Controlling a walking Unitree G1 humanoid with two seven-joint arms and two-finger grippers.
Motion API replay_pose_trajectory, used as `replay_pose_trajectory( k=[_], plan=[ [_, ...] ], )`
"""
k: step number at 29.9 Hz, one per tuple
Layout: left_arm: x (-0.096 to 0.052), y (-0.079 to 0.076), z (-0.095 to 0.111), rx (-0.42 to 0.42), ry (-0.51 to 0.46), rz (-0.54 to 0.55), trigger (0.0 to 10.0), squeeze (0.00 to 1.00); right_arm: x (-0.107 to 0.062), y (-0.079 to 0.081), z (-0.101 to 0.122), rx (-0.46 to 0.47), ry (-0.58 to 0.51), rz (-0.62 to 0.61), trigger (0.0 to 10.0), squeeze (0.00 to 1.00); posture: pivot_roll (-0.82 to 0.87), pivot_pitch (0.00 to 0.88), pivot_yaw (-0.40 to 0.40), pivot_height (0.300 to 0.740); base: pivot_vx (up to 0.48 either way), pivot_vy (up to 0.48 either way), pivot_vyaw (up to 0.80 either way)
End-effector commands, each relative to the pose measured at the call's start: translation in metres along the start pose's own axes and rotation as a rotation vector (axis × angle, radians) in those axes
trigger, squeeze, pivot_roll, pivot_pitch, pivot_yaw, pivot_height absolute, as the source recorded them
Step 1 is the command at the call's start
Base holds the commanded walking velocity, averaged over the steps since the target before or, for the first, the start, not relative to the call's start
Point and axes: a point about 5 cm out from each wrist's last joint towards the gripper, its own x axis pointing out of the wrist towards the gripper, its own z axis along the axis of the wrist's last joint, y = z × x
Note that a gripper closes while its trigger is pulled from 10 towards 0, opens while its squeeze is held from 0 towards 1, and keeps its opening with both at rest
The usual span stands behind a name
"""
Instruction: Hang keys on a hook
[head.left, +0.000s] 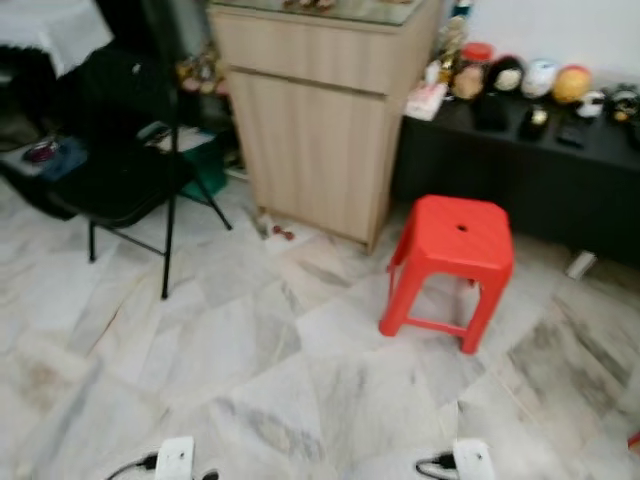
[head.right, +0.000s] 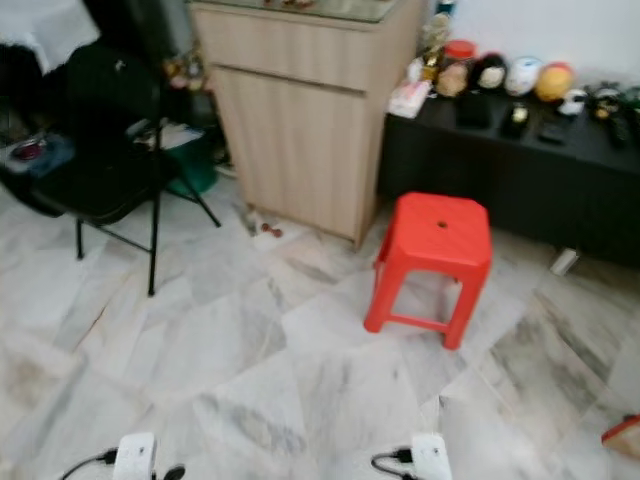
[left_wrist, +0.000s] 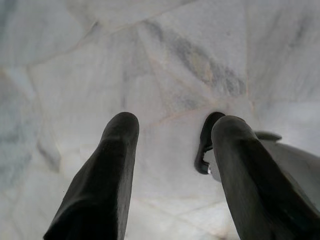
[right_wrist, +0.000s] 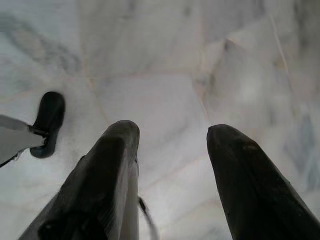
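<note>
With both the left gripper and right gripper hanging spread and empty over marble floor, keys and hook seemingly nowhere visible, the robot was well clear of the red stool while searching.

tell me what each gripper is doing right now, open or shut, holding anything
left gripper: open, holding nothing, fingers pointing at the marble floor.
right gripper: open, holding nothing, also over the floor.
</note>
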Motion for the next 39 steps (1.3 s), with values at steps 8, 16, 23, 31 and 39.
replay_pose_trajectory(
  k=[8,16,23,31,39],
  plan=[
    [-0.001,-0.004,-0.006,-0.002,0.025,-0.008,10.0,0.00,-0.001,-0.010,-0.006,0.004,0.014,-0.026,10.0,0.00,0.12,0.076,0.001,0.740,0.000,0.000,0.80],
    [-0.001,-0.005,-0.006,-0.012,0.023,-0.009,10.0,0.00,-0.001,-0.015,-0.006,0.002,0.015,-0.029,10.0,0.00,0.12,0.081,-0.005,0.740,0.000,0.000,0.80],
    [-0.001,-0.006,-0.005,-0.023,0.021,-0.009,10.0,0.00,-0.002,-0.018,-0.005,0.000,0.010,-0.030,10.0,0.00,0.11,0.081,-0.010,0.740,0.000,0.000,0.80],
    [-0.001,-0.008,-0.006,-0.033,0.023,-0.008,10.0,0.00,-0.001,-0.013,-0.003,-0.007,0.005,-0.025,10.0,0.00,0.11,0.084,-0.014,0.740,0.000,0.000,0.80],
    [-0.001,-0.008,-0.007,-0.036,0.030,-0.006,10.0,0.00,0.000,-0.008,0.001,-0.008,-0.007,-0.019,10.0,0.00,0.11,0.086,-0.012,0.740,0.000,0.000,0.80]
  ],
)
